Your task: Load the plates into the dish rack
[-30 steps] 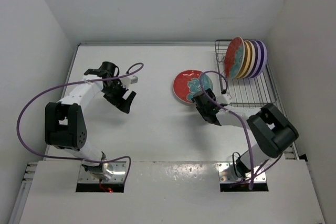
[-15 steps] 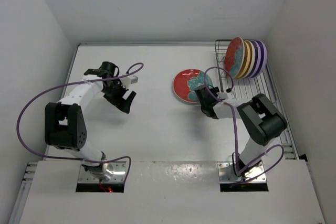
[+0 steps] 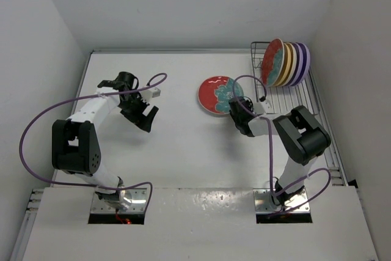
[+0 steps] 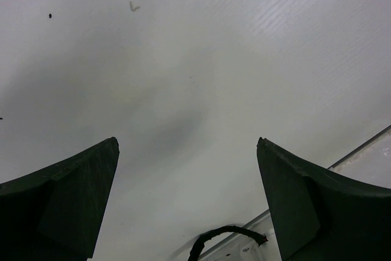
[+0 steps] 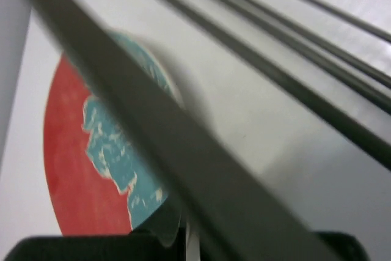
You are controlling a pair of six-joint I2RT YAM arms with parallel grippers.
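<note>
- Sixth plate, red with teal floral pattern (image 3: 215, 94): out on the table (image 3: 183, 151), just left of the dish rack (image 3: 293, 105) and not in it, face turned up and to the left.
- Gripped at its right rim by the right gripper (image 3: 237, 109); in the right wrist view, rim running down between the two dark fingers at the bottom edge, jaws closed on it.
- Cannot tell from above whether lifted clear of the table or touching it.
- Blurred dark rack wires crossing the right wrist view diagonally, in front of the plate.
- Dish rack: at the far right corner of the table, near the right wall, long side running near to far.
- Five plates standing on edge at its far end, packed side by side and leaning slightly: second red floral plate (image 3: 272, 62) at the left, then orange-yellow plate (image 3: 285, 64), cream plate (image 3: 291, 63) and two lilac plates (image 3: 300, 63) at the right.
- Near part of the rack: bare wire only.
- Right arm folded tight, elbow over the rack's near end, purple cable (image 3: 269, 151) looping from wrist to base.
- Left gripper (image 3: 143, 116): well apart from the plates, over the left half of the table, jaws spread wide, nothing between them, only white tabletop below in the left wrist view.
- Short black cable end (image 4: 226, 233) at the bottom of that view.
</note>
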